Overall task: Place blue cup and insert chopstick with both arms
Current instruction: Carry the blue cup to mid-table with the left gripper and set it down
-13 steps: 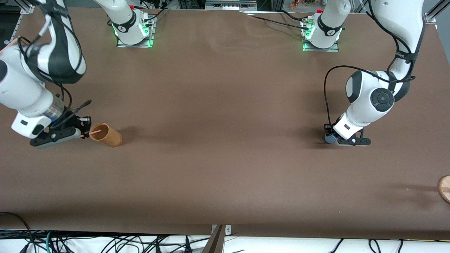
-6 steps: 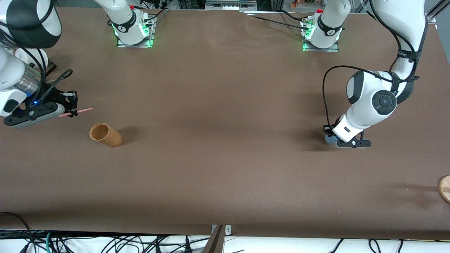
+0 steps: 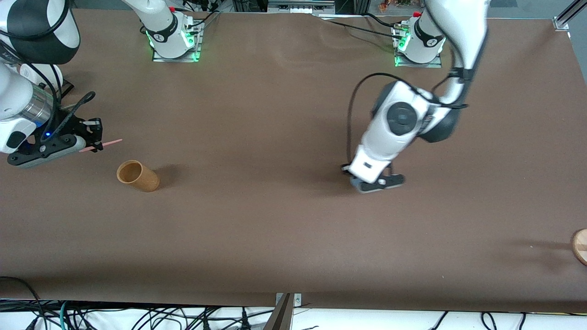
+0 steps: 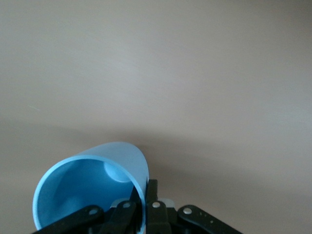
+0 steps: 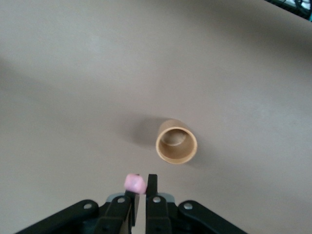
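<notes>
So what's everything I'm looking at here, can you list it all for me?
blue cup: one, blue, gripped by its rim in the left gripper over the middle of the table.
chopstick: one, pale pink, held in the right gripper.
wooden cup: one, tan, standing on the table at the right arm's end.
round wooden piece: one, tan, at the left arm's end, cut off by the front view's edge.
table: one, brown.
left gripper: black, shut on the cup's rim.
right gripper: black, shut on the chopstick.

I found no readable text, label, brand, number or sign on anything in my three camera views.
</notes>
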